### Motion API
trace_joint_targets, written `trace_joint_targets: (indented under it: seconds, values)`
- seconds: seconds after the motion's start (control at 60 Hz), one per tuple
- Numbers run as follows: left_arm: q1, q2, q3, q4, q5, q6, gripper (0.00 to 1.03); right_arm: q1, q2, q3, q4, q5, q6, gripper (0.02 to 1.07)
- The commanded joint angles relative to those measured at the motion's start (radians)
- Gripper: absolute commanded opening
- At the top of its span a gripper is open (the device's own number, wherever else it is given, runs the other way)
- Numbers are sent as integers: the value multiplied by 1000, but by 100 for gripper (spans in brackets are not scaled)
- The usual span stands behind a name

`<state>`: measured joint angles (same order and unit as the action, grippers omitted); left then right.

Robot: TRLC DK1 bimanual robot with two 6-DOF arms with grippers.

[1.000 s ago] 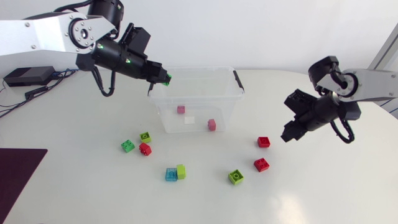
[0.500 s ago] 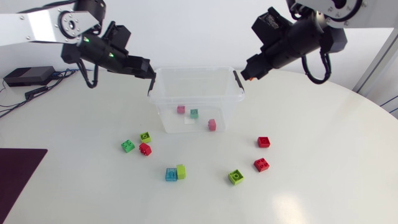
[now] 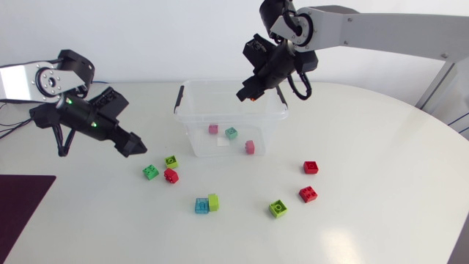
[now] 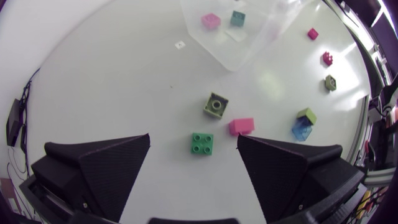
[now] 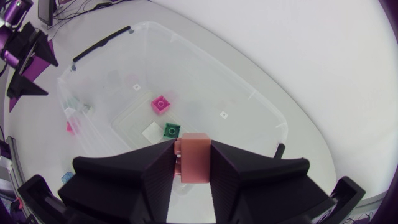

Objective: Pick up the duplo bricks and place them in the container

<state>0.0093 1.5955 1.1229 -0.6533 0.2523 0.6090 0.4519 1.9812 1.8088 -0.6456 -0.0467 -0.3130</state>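
White table: right pincer over container, clamping orange brick; left pincer wide, near green brick.

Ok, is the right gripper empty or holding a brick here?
Holding one. The right gripper is shut on a salmon brick, a finger on each side, above the container.

You have no legible text, number or sign in view. The white patch inside your container is too small and faint to read.
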Motion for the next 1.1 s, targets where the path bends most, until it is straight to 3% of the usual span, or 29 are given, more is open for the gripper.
trace_joint_targets:
  seconds: [0.0, 0.067, 0.15, 0.433, 0.733, 0.783, 0.85, 1.083]
  values:
    - [-5, -11, -54, 12, -12, 77, 98, 8, 53, 57, 9, 16, 18, 58]
    - [-6, 4, -75, 32, -21, 104, 98, 8, 64, 75, -2, 27, 18, 78]
    - [-9, 44, -81, 52, -35, 132, 97, 11, 38, 67, -15, 27, 25, 90]
    - [-78, 185, -29, 72, -120, 153, 91, 2, -237, -174, -14, 21, 61, 91]
    - [-115, 322, 80, 12, -216, 150, 61, -88, -446, -476, 9, -7, 55, 92]
    - [-115, 353, 106, -5, -223, 147, 51, -121, -463, -532, 29, -16, 55, 92]
    - [-118, 374, 123, -14, -226, 143, 30, -150, -463, -583, 44, -21, 68, 92]
    - [-120, 363, 129, -94, -242, 140, 26, -226, -394, -620, 17, 34, 230, 92]
